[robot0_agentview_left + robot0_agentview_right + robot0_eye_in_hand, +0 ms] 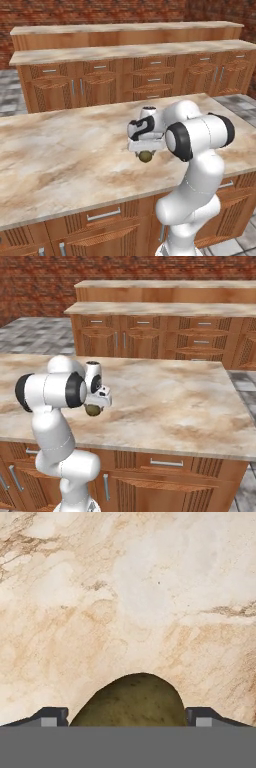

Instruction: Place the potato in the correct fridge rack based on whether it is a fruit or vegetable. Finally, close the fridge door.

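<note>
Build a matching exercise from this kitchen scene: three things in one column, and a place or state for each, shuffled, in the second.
Things:
1. potato
2. hand
3. island counter
4. back cabinets

Places or states:
A. against the brick wall, drawers shut
B. marbled beige top beneath the arm
C. olive-brown, held between the fingers
D. pointing down, closed around a lump

Pairs: 1-C, 2-D, 3-B, 4-A

- In the hand view the lower part of the potato [131,701] is cut off at the bottom, so its whole shape cannot be told.
- In both base views the hand covers the top of the potato [145,156], and the contact with the jaws is hidden.
- The desk [60,150] runs past the left edge in the left base view.
</note>
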